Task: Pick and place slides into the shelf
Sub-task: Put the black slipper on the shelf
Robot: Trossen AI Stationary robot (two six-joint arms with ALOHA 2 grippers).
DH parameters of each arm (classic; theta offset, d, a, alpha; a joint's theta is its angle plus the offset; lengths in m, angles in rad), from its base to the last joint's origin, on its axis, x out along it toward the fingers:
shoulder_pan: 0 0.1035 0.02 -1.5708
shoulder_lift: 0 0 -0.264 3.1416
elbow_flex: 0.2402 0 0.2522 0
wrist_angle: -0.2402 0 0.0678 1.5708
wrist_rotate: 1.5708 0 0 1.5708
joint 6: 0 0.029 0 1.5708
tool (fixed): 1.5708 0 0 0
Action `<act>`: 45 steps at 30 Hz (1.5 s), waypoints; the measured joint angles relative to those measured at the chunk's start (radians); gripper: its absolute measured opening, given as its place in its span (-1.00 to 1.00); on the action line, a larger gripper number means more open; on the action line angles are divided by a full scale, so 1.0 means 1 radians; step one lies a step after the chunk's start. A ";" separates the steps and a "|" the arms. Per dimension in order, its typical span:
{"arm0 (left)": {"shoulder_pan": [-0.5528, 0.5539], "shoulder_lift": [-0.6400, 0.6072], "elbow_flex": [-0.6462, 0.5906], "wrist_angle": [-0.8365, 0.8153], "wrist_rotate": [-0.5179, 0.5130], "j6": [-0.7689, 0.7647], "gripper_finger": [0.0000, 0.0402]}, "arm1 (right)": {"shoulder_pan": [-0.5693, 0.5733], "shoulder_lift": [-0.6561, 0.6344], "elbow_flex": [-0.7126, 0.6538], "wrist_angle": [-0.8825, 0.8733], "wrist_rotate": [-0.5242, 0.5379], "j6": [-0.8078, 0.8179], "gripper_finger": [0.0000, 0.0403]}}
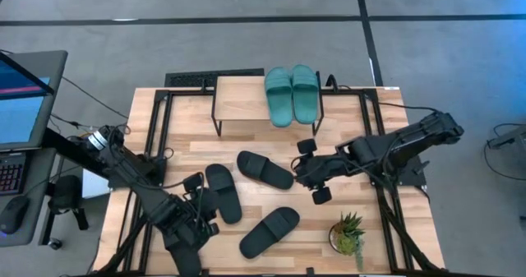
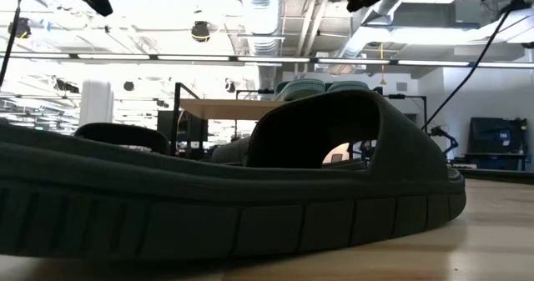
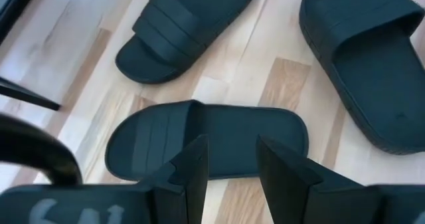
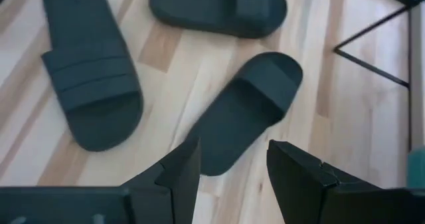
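Two teal slides [image 1: 292,94] sit on the shelf [image 1: 240,100]; three black slides [image 1: 265,169] lie on the tabletop. Both the left gripper [image 1: 200,203] and right gripper [image 1: 311,170] hang released, empty. Rubber looks light, flexible, grippy; the strap or sole edge seems the best hold.

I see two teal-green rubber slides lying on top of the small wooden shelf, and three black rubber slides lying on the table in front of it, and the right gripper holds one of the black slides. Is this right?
Not quite. The right gripper holds nothing: in the right wrist view its fingers stand open above the table, over one black rubber slide. The rest is right: the high view shows two teal-green rubber slides on the small wooden shelf, and three black ones on the table.
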State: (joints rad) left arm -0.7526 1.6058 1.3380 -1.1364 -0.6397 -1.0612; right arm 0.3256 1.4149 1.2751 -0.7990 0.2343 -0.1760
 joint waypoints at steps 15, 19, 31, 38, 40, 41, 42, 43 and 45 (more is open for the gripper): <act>-0.032 0.000 0.000 -0.144 0.056 -0.170 -0.42 | -0.039 0.081 0.000 0.219 -0.191 -0.138 -0.20; -0.083 -0.003 0.000 -0.231 0.055 -0.297 -0.42 | -0.054 0.128 0.000 0.264 -0.265 -0.139 -0.20; -0.169 -0.003 0.000 -0.217 0.002 -0.452 -0.42 | -0.137 0.114 0.000 0.233 -0.275 -0.139 -0.20; -0.107 -0.002 0.000 -0.201 -0.028 -0.260 -0.42 | -0.164 0.113 0.001 0.233 -0.270 -0.178 -0.20; -0.097 -0.002 0.000 -0.251 -0.030 -0.245 -0.42 | -0.165 0.134 0.001 0.226 -0.247 -0.159 -0.20; -0.091 -0.002 0.000 -0.277 -0.035 -0.244 -0.42 | -0.166 0.146 0.000 0.217 -0.236 -0.135 -0.20; -0.087 -0.002 0.000 -0.298 -0.053 -0.244 -0.42 | -0.169 0.153 0.000 0.216 -0.232 -0.112 -0.20; -0.081 -0.002 0.000 -0.306 -0.083 -0.239 -0.42 | -0.171 0.156 0.000 0.212 -0.231 -0.092 -0.20; -0.061 -0.002 0.000 -0.291 -0.145 -0.189 -0.42 | -0.179 0.156 0.000 0.190 -0.224 -0.056 -0.20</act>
State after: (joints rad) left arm -0.8136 1.6043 1.3376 -1.4274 -0.7849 -1.2504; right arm 0.1462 1.5709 1.2755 -0.6088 0.0098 -0.2323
